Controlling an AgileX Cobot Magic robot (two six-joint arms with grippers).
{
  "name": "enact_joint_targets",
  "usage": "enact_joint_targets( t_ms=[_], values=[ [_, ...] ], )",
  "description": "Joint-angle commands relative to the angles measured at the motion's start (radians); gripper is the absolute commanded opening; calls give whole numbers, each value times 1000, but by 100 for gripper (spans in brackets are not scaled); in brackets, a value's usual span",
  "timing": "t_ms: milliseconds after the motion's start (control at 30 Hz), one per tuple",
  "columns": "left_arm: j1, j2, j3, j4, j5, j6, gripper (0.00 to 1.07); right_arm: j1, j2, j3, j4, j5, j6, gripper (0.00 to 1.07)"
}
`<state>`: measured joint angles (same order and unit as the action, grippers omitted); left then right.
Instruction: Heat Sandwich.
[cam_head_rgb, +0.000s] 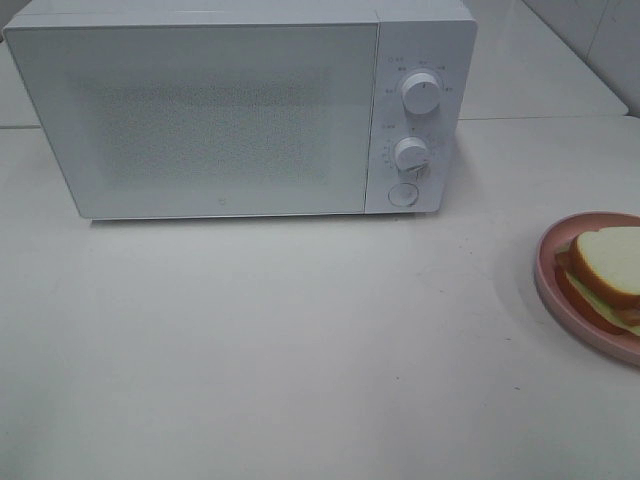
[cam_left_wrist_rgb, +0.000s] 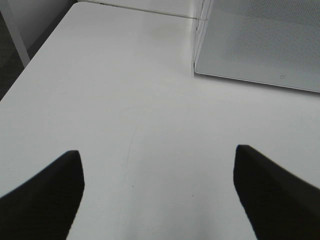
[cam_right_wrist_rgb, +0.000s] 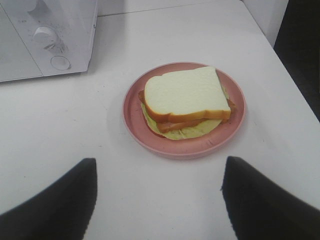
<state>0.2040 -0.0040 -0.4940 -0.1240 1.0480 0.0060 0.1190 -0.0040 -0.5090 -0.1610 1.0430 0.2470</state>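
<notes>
Right gripper (cam_right_wrist_rgb: 157, 200) is hanging over the table (cam_right_wrist_rgb: 60, 125), jaws standing wide and gripping nothing. Sandwich (cam_right_wrist_rgb: 186, 100) is sitting straight ahead on the pink plate (cam_right_wrist_rgb: 150, 142), long axis crosswise to the jaws. Left gripper (cam_left_wrist_rgb: 157, 195), equally wide and empty, is facing bare table well apart. Farther off, microwave (cam_head_rgb: 230, 110) is standing closed.

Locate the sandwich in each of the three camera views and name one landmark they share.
Exterior high: the sandwich lies on the pink plate at the right edge, partly cut off.
Left wrist: not in it; only table and a microwave corner show.
Right wrist: the sandwich sits whole on the plate, ahead of the right gripper.
Shared landmark: the white microwave.
</notes>
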Motion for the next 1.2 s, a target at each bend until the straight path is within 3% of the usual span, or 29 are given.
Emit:
enact_joint_targets(
  t_ms=[33, 1200],
  values=[
    [-2, -22, 3, 1, -18, -6, 76, -2, -17, 0, -7, 8, 12, 69],
    [-2, -22, 3, 1, -18, -6, 76, -2, -18, 0, 60, -3, -112, 69]
  ],
)
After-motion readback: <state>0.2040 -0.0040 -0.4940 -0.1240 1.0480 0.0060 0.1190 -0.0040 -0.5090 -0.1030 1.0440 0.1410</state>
